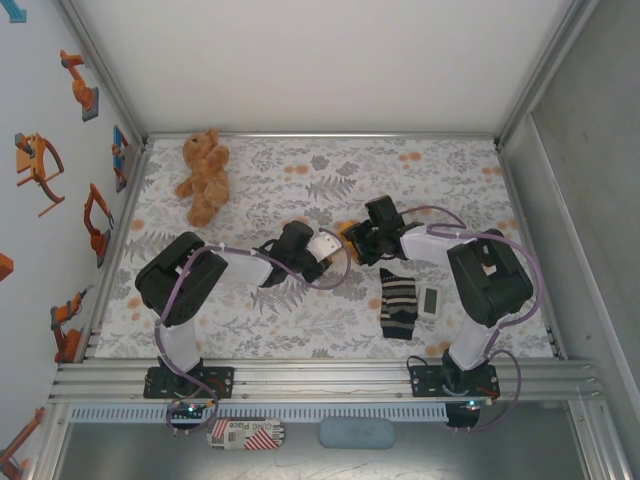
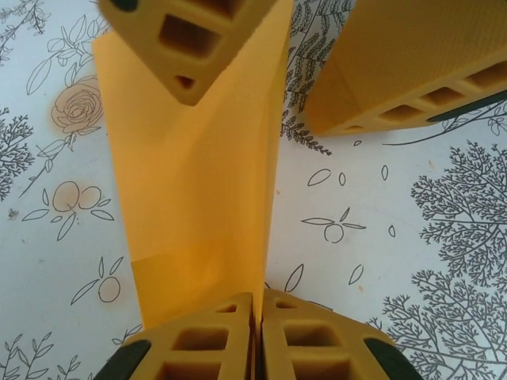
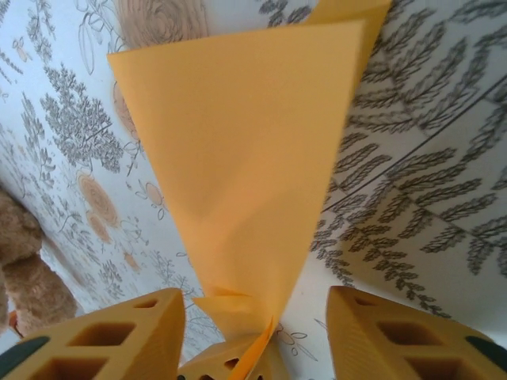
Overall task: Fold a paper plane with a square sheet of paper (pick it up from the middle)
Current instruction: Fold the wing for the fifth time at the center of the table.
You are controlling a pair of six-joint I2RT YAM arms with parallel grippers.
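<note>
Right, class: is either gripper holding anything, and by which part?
The left gripper pinches the folded paper at its narrow end. The right gripper is open astride the paper, holding nothing.

Probably a lab cell, aluminium rail [image 1: 320, 382], panelled walls [image 1: 320, 60]

The left arm [image 1: 230, 265] and right arm [image 1: 440, 240] both bend inward from their bases, so the 2 end effectors meet tip to tip. The left end effector [image 2: 257, 321] has its 2 fingers pressed together, pinching an edge of the paper plane [image 2: 198, 174]. The right end effector [image 3: 253, 301] faces it with its fingers spread wide, 1 on either side of the left fingertips.
</note>
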